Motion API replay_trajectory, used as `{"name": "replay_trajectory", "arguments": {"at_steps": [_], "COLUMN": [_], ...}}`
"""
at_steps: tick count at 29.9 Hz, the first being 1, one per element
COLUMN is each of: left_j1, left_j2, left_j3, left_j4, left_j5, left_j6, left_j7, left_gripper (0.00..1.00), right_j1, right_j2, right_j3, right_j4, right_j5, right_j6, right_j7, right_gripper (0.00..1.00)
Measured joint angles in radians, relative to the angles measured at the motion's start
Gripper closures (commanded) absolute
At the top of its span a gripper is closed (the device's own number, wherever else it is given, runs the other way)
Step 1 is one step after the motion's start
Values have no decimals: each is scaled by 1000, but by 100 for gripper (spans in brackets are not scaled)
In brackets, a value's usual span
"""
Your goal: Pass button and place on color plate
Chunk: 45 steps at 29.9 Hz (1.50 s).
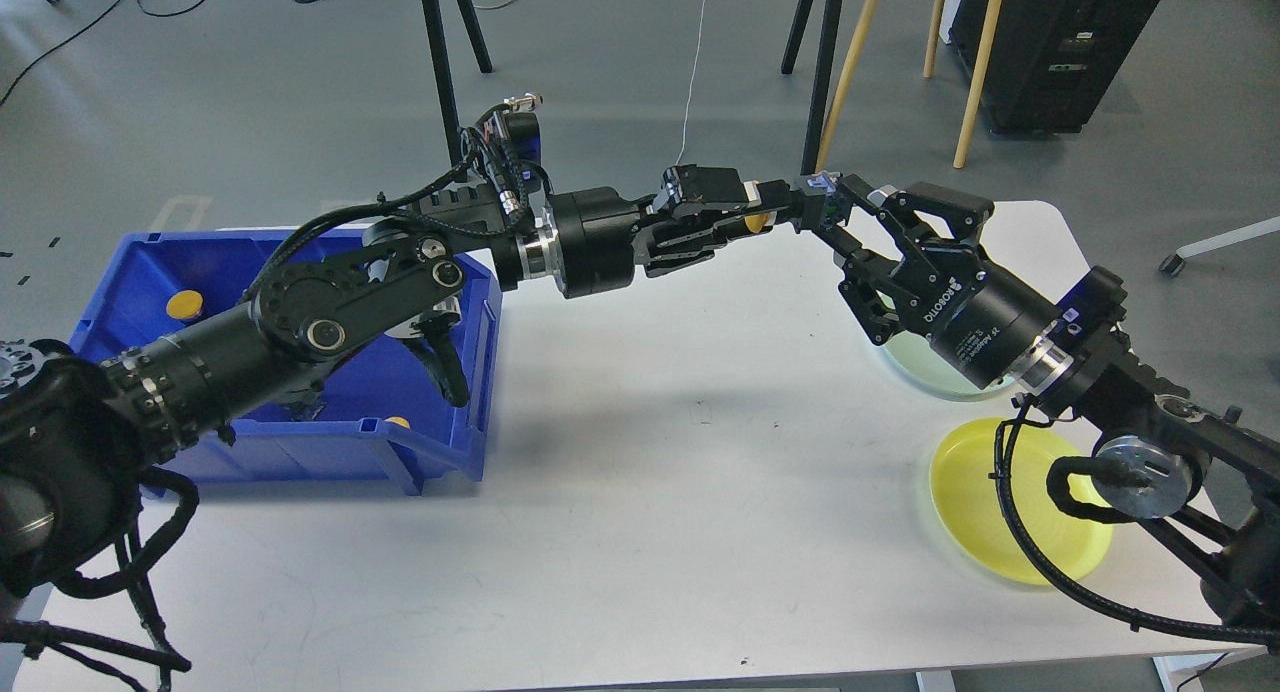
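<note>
A: Where is the small round yellow-orange button?

B: Above the far middle of the matte white table, at about twelve o'clock, caught where the two arms meet. The left gripper has its blocky black fingers clamped on it, only a sliver of its smooth rim showing.

A: And the other claw?

B: The right gripper reaches in from three o'clock, its ribbed black linkage fingers drawn close at the tips right beside the button. Whether they actually pinch it I cannot tell.

A: The plates?

B: A glossy round yellow plastic plate lies at four o'clock near the table's right edge, partly behind the right arm's cable. A pale green translucent round plate sits just beyond it, mostly covered by the cylindrical wrist.

A: Anything at the left?

B: A rigid blue plastic bin, rectangular with sloped walls, at nine o'clock. A round yellow button in the bin rests near its far left corner, and another yellow piece peeks up at the front wall.
</note>
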Motion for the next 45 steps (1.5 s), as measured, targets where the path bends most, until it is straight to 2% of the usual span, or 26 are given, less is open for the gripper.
{"name": "replay_trajectory", "arguments": {"at_steps": [7,11,14,17,21,25,28,33,39,41,45], "left_j1": [3,-4,-8,-7,-2,0,4,6,-6,-9,-17], "left_j2": [0,2,5,6,7,8,10,17,12,16,95], "left_j3": [-13,-5,-5,-4,-5,-9,-15,-18,-19,-14,25], "left_j4": [-4,-5,-5,-3,-1,0,0,0,-1,-2,-23], "left_j5": [-4,-4,-5,-5,-4,-4,-6,-8,-8,-8,34], "left_j6": [-6,-9,-9,-10,-9,-1,0,0,1,3,3], "left_j7": [0,0,-4,-4,-2,-1,-1,-1,-1,-1,-1], "left_gripper": [38,25,23,23,23,22,21,21,21,20,16], "right_j1": [-27,-50,-71,-97,-198,-436,-637,-873,-912,-908,-895], "right_j2": [-1,-2,-5,-6,-5,18,77,178,192,193,193], "right_j3": [0,3,20,50,148,318,422,522,518,516,494], "right_j4": [6,9,9,10,26,47,49,40,-11,-20,-21], "right_j5": [0,0,1,8,17,18,30,201,424,441,447], "right_j6": [-2,-3,-7,-9,-14,-16,-20,-60,-142,-169,-185], "right_j7": [0,-2,0,20,31,34,43,48,44,38,21], "right_gripper": [100,100,100,100,100,100,100,100,100,96,80]}}
